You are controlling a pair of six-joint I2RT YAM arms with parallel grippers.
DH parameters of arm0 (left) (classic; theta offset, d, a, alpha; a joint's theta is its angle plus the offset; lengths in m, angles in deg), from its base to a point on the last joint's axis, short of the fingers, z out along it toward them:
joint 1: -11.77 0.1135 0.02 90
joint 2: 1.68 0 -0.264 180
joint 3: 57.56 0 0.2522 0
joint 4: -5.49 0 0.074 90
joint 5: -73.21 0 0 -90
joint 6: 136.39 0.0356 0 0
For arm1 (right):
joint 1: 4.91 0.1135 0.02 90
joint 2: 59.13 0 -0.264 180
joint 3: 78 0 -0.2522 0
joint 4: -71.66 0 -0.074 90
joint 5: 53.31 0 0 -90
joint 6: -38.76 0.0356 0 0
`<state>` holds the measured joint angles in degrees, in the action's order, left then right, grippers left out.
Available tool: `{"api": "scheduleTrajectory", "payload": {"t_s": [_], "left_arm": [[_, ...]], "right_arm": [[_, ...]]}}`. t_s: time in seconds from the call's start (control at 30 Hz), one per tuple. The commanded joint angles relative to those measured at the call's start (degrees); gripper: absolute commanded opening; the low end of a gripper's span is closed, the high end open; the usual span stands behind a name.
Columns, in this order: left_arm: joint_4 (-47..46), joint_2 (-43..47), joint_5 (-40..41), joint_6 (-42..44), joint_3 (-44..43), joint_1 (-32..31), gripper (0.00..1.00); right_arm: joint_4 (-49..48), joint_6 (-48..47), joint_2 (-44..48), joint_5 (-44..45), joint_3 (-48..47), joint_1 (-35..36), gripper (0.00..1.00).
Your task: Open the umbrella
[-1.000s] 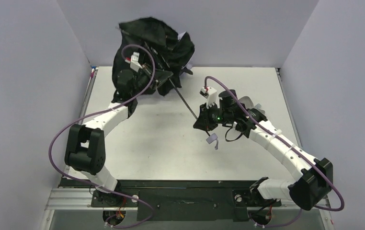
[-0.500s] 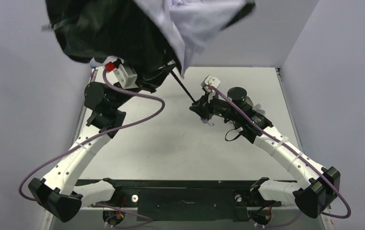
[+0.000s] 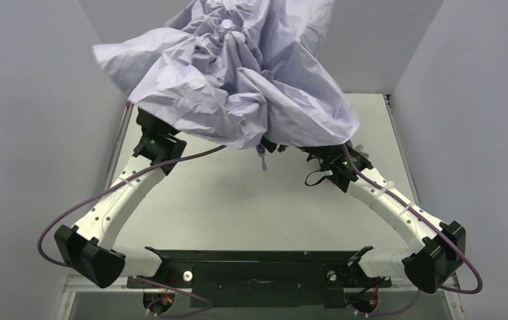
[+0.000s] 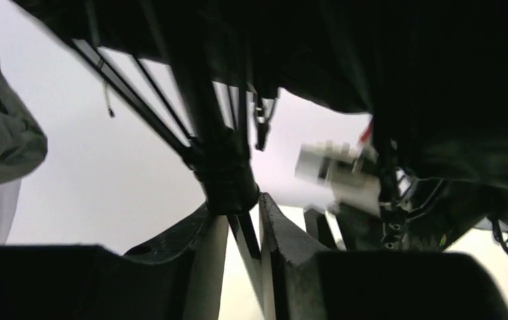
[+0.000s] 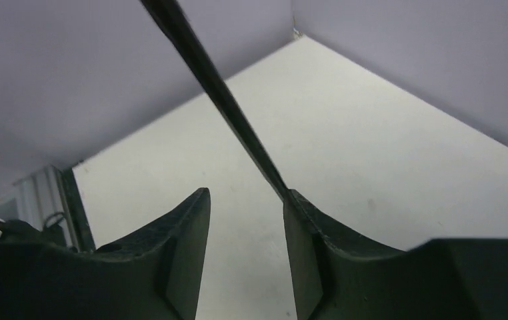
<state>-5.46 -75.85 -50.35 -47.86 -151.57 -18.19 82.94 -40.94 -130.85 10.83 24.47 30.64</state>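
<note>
The umbrella (image 3: pixel 238 73) hangs over the back of the table, its crinkly lavender canopy spread out and covering both grippers in the top view. Its strap (image 3: pixel 263 160) dangles under the canopy's edge. In the left wrist view my left gripper (image 4: pixel 237 208) stands narrowly open around the thin black shaft (image 4: pixel 246 237), just below the black collar (image 4: pixel 228 183) where the ribs meet; a light gap shows beside the shaft. My right gripper (image 5: pixel 245 197) is open. The shaft (image 5: pixel 225 100) runs slantwise down to its right fingertip (image 5: pixel 295 200).
Pale walls close the white table (image 3: pixel 238 207) in on the left, back and right. The left arm (image 3: pixel 155 143) and right arm (image 3: pixel 345 167) reach under the canopy from both sides. The right arm's wrist (image 4: pixel 341 173) shows close by in the left wrist view.
The canopy has swung from black underside up to lavender side up and spread down over both grippers. My right gripper has opened off the shaft. The left gripper has loosened slightly.
</note>
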Motion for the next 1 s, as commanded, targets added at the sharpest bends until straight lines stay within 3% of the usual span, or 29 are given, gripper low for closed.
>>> {"api": "scheduleTrajectory", "payload": {"t_s": [0.0, 0.13, 0.27, 0.4, 0.67, 0.8, 0.97], "left_arm": [[0.1, -3.0, -1.4, -10.2, -3.3, 1.3, 0.0], [-1.5, -5.6, -1.0, -21.2, -6.6, 4.0, 0.0], [-3.8, -8.2, -1.6, -31.8, -8.9, 6.9, 0.0], [-5.0, -8.8, -0.5, -39.0, -9.0, 7.8, 0.0], [0.5, -8.2, 0.0, -45.1, -8.2, 12.5, 0.0], [5.7, -8.2, -1.6, -48.2, -8.4, 15.4, 0.0], [3.1, -8.3, -2.2, -55.1, -5.6, 16.2, 0.0]], "right_arm": [[-12.2, 9.1, -0.8, -1.3, -6.1, 1.2, 0.4], [-12.5, 14.7, -2.4, -4.3, -6.4, 1.3, 0.39], [-16.1, 19.2, -4.0, -4.3, -4.9, 2.4, 0.56], [-13.8, 17.5, -5.8, -4.3, -5.7, 2.4, 0.58], [-5.0, 8.6, 1.4, -4.0, -2.4, 0.3, 0.59], [1.0, 6.0, 4.6, -3.0, -1.0, 0.4, 0.69], [0.9, 10.1, 2.3, -4.7, -0.1, 0.5, 0.8]]}}
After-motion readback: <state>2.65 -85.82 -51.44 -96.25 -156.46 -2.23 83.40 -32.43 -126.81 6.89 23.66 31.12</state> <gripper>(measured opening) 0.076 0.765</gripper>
